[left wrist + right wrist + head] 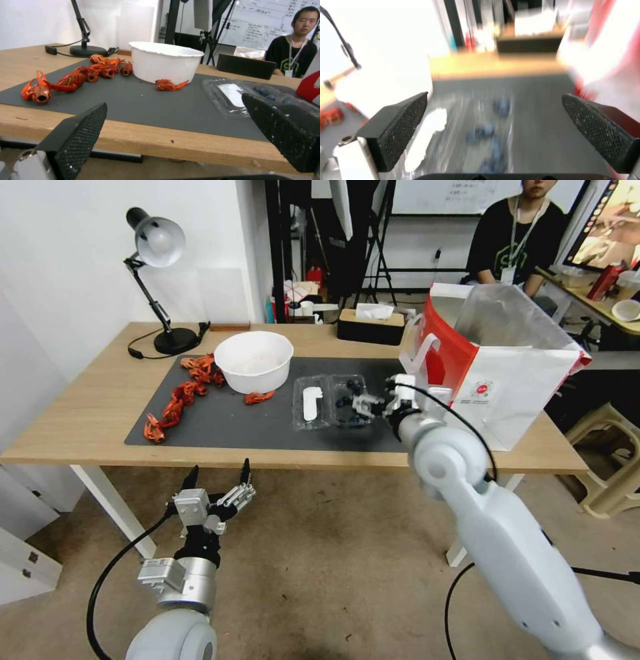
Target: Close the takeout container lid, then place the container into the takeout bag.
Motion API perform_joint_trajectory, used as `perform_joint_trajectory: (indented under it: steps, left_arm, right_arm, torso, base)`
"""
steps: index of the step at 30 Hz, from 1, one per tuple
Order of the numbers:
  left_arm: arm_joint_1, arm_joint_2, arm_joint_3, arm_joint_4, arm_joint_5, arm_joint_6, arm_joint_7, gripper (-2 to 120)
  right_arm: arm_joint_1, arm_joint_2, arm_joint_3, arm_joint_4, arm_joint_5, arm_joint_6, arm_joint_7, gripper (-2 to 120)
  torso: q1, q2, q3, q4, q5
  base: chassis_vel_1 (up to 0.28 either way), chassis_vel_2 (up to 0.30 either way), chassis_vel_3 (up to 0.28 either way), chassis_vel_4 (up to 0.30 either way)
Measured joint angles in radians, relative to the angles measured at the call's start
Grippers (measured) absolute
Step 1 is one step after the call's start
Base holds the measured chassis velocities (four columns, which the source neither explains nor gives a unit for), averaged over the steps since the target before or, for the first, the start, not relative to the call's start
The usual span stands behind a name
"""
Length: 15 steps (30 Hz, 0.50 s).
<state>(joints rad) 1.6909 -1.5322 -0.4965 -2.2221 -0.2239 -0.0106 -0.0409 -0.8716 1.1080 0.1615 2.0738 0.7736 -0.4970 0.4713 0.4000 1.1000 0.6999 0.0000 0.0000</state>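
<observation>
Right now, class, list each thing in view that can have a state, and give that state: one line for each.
takeout container: open, lying flat on the dark mat, berries in one half.
lid: folded back flat, white sticker face up.
takeout bag: upright, mouth open.
white bowl: upright on the mat.
desk lamp: whether it is lit cannot be told.
right gripper: jaws open, at the container's berry half.
left gripper: jaws open, in front of the table's edge.

Bright even indoor light, soft faint shadows, head view sharp with wide-angle bending at edges, left wrist view slightly soft, right wrist view heavily motion-blurred, white wall (386, 37) blown out
</observation>
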Motion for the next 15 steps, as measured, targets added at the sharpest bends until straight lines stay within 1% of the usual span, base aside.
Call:
perform_joint_trajectory:
  steps: [2, 3, 4, 5, 7, 8, 9, 12, 14, 15]
  left_arm:
    - [0.000, 0.003, 0.002, 0.001, 0.000, 0.000, -0.001, 100]
    - [0.000, 0.006, 0.002, 0.001, -0.001, 0.000, -0.001, 100]
    - [-0.001, 0.010, 0.003, 0.001, -0.003, 0.001, -0.001, 100]
    - [-0.001, 0.010, 0.003, 0.001, -0.003, 0.001, -0.001, 100]
    - [-0.005, 0.016, 0.004, 0.003, -0.005, 0.004, -0.001, 100]
    - [-0.006, 0.019, 0.005, 0.003, -0.006, 0.004, -0.001, 100]
    - [-0.006, 0.019, 0.005, 0.003, -0.006, 0.004, -0.001, 100]
    - [-0.007, 0.028, 0.007, 0.004, -0.007, 0.006, -0.002, 100]
    - [-0.007, 0.028, 0.007, 0.004, -0.008, 0.006, -0.002, 100]
    - [-0.006, 0.031, 0.007, 0.004, -0.008, 0.006, -0.002, 100]
  right_arm:
    - [-0.099, -0.026, 0.042, 0.070, -0.102, 0.081, -0.066, 100]
    - [-0.161, -0.038, 0.068, 0.111, -0.173, 0.126, -0.103, 100]
    - [-0.222, -0.043, 0.096, 0.147, -0.245, 0.174, -0.137, 100]
    - [-0.222, -0.043, 0.096, 0.147, -0.245, 0.174, -0.137, 100]
    - [-0.324, -0.044, 0.139, 0.209, -0.368, 0.248, -0.168, 100]
    - [-0.377, -0.041, 0.155, 0.244, -0.416, 0.271, -0.170, 100]
    - [-0.377, -0.041, 0.155, 0.244, -0.416, 0.271, -0.170, 100]
    - [-0.520, -0.019, 0.175, 0.334, -0.513, 0.297, -0.137, 100]
    - [-0.536, -0.015, 0.175, 0.342, -0.526, 0.300, -0.133, 100]
    - [-0.569, -0.009, 0.175, 0.353, -0.556, 0.310, -0.127, 100]
  torso:
    - [0.000, 0.000, 0.000, -0.0003, 0.0003]
    - [0.000, 0.000, 0.000, -0.0006, 0.0000]
    - [0.000, 0.000, 0.000, -0.0004, 0.0000]
    - [0.000, 0.000, 0.000, -0.0004, 0.0000]
    - [0.000, 0.000, 0.000, -0.0001, 0.0000]
    - [0.000, 0.000, 0.000, 0.0000, 0.0000]
    - [0.000, 0.000, 0.000, 0.0000, 0.0000]
    - [0.000, 0.000, 0.000, 0.0000, 0.0000]
    - [0.000, 0.000, 0.000, -0.0001, 0.0000]
    - [0.000, 0.000, 0.000, 0.0001, -0.0001]
  base:
    - [0.000, 0.000, 0.000, 0.000]
    - [0.000, 0.000, 0.000, 0.000]
    - [0.000, 0.000, 0.000, 0.000]
    - [0.000, 0.000, 0.000, 0.000]
    - [0.000, 0.000, 0.000, 0.000]
    - [0.000, 0.000, 0.000, 0.000]
    - [0.000, 0.000, 0.000, 0.000]
    - [0.000, 0.000, 0.000, 0.000]
    - [0.000, 0.000, 0.000, 0.000]
    - [0.000, 0.000, 0.000, 0.000]
